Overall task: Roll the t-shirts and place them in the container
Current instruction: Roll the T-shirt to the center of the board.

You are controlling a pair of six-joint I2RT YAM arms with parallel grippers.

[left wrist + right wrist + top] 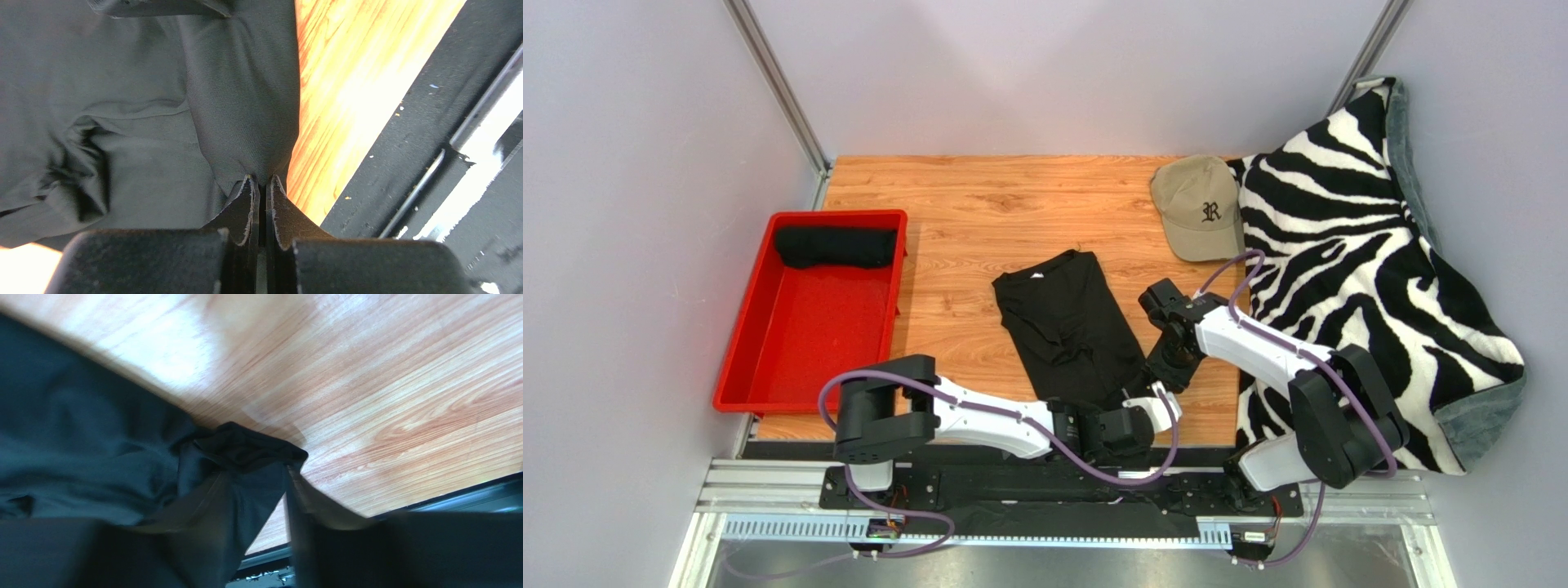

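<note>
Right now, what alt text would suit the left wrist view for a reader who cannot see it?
The left gripper, jaws shut, pinches a fold of a black t-shirt that fills the left of the view. To the right runs a strip of wooden table, then a black frame.

Two t-shirts: a folded t-shirt (1069, 325) at the centre of the table (1014, 202), and a rolled t-shirt (836, 246) at the 12 o'clock end of the tray (811, 337). One tray, red, at 9 o'clock on the one table. One cap (1195, 206), at 1 o'clock. One blanket (1357, 257), zebra-striped, at 3 o'clock. Two arms at 6 o'clock, the left arm (995, 423) and the right arm (1271, 349). Each carries one gripper, so two in all: the left gripper (261, 184) and the right gripper (264, 471). Each has two fingers (245, 208), four altogether.
</note>
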